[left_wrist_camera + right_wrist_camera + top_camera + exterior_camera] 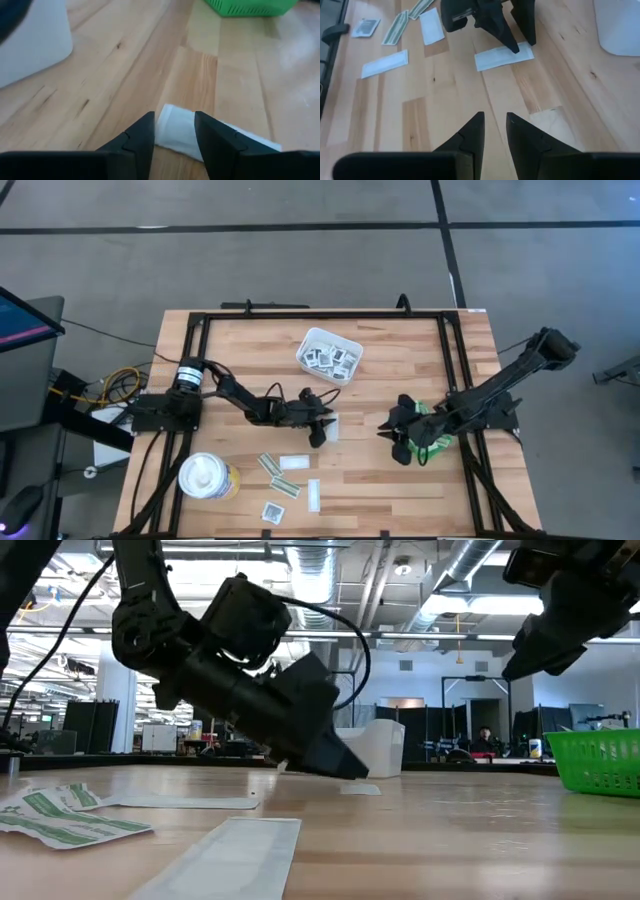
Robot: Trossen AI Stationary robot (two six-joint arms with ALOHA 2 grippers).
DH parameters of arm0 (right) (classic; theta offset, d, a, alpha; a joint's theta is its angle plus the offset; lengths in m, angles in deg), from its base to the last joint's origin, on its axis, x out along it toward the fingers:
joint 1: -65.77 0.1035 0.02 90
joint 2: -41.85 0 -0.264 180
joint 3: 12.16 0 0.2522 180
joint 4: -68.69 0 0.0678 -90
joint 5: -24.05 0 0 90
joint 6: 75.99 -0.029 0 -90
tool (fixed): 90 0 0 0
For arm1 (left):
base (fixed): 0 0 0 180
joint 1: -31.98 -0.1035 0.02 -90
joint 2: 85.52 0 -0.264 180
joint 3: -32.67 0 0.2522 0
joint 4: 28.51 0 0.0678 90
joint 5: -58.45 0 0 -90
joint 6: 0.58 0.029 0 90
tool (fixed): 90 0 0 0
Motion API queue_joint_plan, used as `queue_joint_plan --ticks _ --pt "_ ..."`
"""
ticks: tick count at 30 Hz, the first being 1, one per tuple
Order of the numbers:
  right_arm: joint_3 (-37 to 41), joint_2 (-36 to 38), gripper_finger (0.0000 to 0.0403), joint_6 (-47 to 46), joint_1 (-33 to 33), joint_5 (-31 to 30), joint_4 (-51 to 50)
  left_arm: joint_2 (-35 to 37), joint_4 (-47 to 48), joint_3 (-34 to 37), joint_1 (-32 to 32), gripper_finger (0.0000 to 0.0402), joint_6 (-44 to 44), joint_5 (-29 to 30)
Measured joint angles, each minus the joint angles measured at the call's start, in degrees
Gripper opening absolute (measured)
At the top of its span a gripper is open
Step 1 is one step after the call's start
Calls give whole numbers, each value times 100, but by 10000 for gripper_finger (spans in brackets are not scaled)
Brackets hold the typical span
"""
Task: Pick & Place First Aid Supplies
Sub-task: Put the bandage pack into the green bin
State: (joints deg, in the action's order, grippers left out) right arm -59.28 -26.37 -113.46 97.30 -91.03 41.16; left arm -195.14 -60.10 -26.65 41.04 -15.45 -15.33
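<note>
Two dark arms reach over the wooden desk point(380, 480). At the middle of the desk the left gripper point(322, 426) is tilted down over a white flat packet point(175, 131), its fingers point(142, 137) apart with one on each side of the packet's end; the packet lies flat on the wood, and whether the tips touch it cannot be told. The right gripper point(398, 442) hangs above the desk to the right, just beside the green bin point(432, 436), its fingers point(472, 134) a narrow gap apart with nothing between them. Behind the left gripper, toward the far edge, stands the white tray point(328, 354), which holds several small square packets with dark print. More first aid supplies lie scattered on the near left part of the desk: white-and-olive strips point(279, 478), a long white packet point(313, 495), another white packet point(293, 463) and a square packet with dark print point(271, 512). A round white-and-yellow container point(208, 477) sits at the near left, beside these loose packets.
</note>
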Motion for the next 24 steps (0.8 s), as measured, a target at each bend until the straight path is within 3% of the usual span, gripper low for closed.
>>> queue_joint_plan --ticks 9,16,24 --pt "0 0 75 8 66 13 -1 7 270 15 2 106 3 78" --pt "0 0 75 4 67 -46 53 9 250 28 36 10 72 185" --pt "0 -257 75 -2 -155 -89 748 39 -322 -70 308 5 689 154"
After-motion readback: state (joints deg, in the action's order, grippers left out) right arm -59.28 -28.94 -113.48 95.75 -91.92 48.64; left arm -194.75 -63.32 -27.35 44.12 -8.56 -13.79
